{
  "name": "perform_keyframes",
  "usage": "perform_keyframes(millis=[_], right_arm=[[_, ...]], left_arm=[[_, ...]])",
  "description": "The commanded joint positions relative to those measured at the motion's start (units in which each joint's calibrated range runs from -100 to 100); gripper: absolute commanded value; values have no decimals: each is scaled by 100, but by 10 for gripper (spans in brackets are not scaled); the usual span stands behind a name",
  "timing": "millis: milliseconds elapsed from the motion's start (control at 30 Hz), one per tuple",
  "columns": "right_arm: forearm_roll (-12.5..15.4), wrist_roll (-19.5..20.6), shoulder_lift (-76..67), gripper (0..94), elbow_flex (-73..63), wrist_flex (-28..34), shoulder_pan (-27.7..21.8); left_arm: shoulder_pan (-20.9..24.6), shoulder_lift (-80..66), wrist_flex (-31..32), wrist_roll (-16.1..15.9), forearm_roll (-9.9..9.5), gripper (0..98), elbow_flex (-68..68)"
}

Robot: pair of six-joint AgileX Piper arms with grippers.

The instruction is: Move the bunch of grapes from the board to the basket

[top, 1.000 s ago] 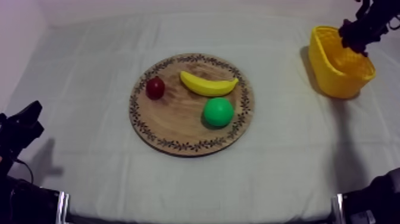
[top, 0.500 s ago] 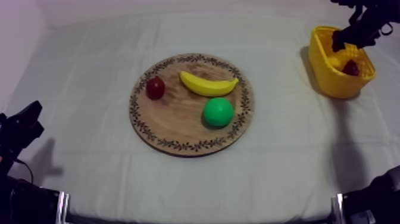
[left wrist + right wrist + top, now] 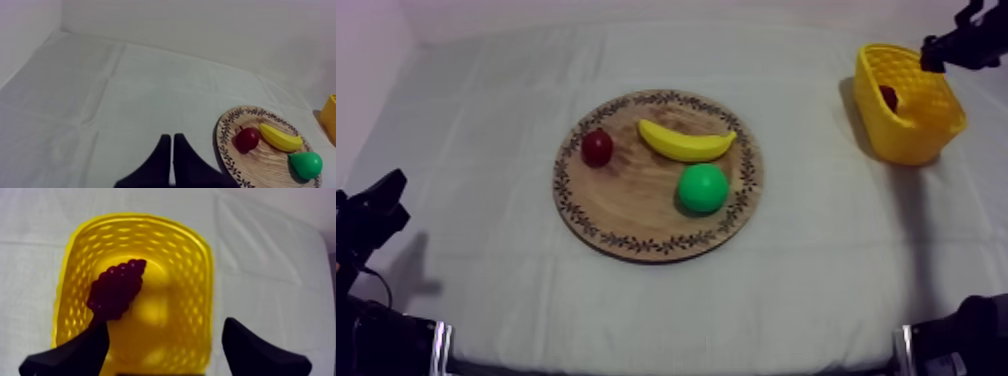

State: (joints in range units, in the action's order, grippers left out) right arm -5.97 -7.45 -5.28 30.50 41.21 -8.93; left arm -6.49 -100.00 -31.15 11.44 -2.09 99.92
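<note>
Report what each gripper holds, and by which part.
Nothing is held. The right gripper hangs open over the yellow basket, the bunch of grapes lying inside; the left gripper is shut empty.

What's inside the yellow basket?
A dark purple bunch of toy grapes lies inside the yellow latticed basket, against its wall. The basket floor under the grapes is covered, so nothing can be seen there.
</note>
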Motion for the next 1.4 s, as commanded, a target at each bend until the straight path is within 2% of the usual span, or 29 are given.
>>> perform_keyframes(millis=[0,300,567,767,967,1067,1200,1267,1367], right_arm=[[-30,3,-926,600,523,-132,-68],[-90,-92,-3303,523,2394,-725,-335],[0,-130,-5143,483,3643,-689,-247],[-31,34,-6376,412,4454,-669,-105],[-178,346,-7401,340,5162,-557,212],[-221,468,-7823,282,5443,-430,361],[-234,635,-8360,137,5758,-330,463],[-132,595,-8639,74,5917,-310,437],[12,577,-8908,29,6180,-356,374]], left_arm=[[1,0,3,1,-4,1,-4],[1,0,3,1,-4,1,-4],[1,0,3,1,-4,1,-4],[1,0,3,1,-4,1,-4],[1,0,3,1,-4,1,-4],[1,0,3,1,-4,1,-4],[1,0,3,1,-4,1,-4],[1,0,3,1,-4,1,-4],[1,0,3,1,-4,1,-4]])
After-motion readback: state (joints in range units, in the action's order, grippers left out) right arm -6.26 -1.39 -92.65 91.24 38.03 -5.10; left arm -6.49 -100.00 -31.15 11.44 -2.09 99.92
